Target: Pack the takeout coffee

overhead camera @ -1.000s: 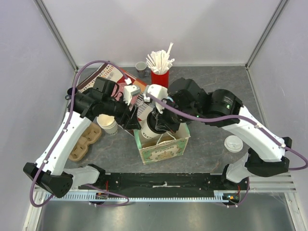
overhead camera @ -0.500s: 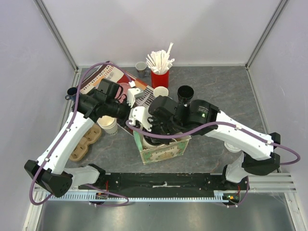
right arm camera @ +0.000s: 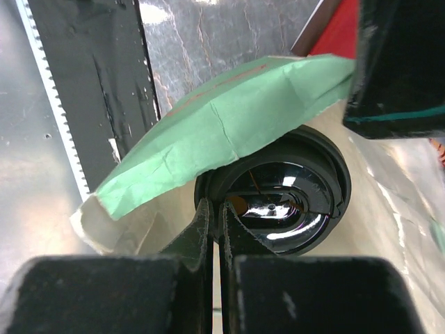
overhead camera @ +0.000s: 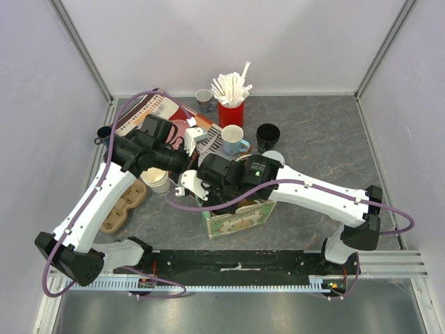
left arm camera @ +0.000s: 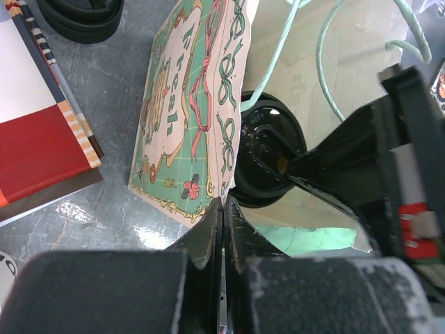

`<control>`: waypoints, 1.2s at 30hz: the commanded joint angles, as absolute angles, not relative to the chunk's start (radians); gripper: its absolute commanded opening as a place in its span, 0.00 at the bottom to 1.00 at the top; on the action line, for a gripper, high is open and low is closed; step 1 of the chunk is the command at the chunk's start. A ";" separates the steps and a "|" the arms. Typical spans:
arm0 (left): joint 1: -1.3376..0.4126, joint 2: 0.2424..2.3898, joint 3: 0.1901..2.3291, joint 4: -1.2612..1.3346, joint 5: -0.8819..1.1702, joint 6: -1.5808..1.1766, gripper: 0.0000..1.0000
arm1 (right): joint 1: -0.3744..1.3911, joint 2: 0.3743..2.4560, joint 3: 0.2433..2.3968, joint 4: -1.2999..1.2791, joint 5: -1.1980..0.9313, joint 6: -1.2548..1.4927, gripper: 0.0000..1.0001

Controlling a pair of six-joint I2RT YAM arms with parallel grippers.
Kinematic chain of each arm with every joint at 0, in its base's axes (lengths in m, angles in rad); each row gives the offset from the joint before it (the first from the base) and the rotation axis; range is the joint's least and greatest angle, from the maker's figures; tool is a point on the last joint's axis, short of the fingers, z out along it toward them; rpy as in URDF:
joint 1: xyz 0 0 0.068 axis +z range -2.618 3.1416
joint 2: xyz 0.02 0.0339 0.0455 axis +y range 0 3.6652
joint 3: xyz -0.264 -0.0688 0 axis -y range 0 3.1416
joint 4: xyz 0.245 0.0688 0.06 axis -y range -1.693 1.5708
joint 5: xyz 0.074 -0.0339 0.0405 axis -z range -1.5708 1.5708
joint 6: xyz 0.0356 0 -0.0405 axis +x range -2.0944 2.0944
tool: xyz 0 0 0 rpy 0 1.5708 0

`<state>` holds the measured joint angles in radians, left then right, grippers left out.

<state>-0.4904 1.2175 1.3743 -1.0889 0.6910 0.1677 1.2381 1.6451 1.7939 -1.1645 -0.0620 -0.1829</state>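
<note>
A black-lidded takeout coffee cup (right arm camera: pixel 292 202) stands inside the flowered paper bag (overhead camera: pixel 240 217). My right gripper (right arm camera: pixel 217 205) is shut on the rim of its lid, and from above the wrist hides the cup. In the left wrist view the same cup (left arm camera: pixel 257 174) shows down in the bag (left arm camera: pixel 184 104), with the right fingers (left arm camera: pixel 313 167) on it. The left gripper (left arm camera: pixel 224 202) is shut on the bag's upper edge, at the bag's left side (overhead camera: pixel 193 174). Another paper cup (overhead camera: pixel 157 179) stands on the table beside the left arm.
A cardboard cup carrier (overhead camera: pixel 119 207) lies at the left. Behind the bag are a light-blue mug (overhead camera: pixel 233 139), a black mug (overhead camera: pixel 268 136), a red cup of straws (overhead camera: pixel 231 111), a small grey cup (overhead camera: pixel 203 96) and a menu book (overhead camera: pixel 147 111).
The right arm has moved almost straight down, lowering the black-lidded cup into the bag. The left gripper has shut on the bag's edge. Both mugs behind are now uncovered.
</note>
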 commanded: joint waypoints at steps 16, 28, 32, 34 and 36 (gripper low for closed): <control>-0.492 1.189 1.381 -1.037 0.726 0.190 0.02 | 1.226 1.666 1.595 -1.032 -0.184 -0.203 0.00; -0.503 1.149 1.379 -0.989 0.726 0.224 0.02 | 1.220 1.706 1.621 -1.083 -0.256 -0.140 0.00; -0.505 1.137 1.362 -0.992 0.724 0.224 0.02 | 1.216 1.723 1.629 -1.074 -0.252 -0.132 0.00; -0.506 1.132 1.355 -0.994 0.726 0.224 0.02 | 1.213 1.720 1.621 -1.068 -0.223 -0.127 0.01; -0.506 1.134 1.353 -0.994 0.730 0.221 0.02 | 1.215 1.717 1.621 -1.066 -0.192 -0.127 0.14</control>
<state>-0.4854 1.1728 1.3354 -1.0752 0.6308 0.2455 1.2133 1.6493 1.6409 -1.0317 -0.2321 -0.1616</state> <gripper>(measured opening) 0.030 0.029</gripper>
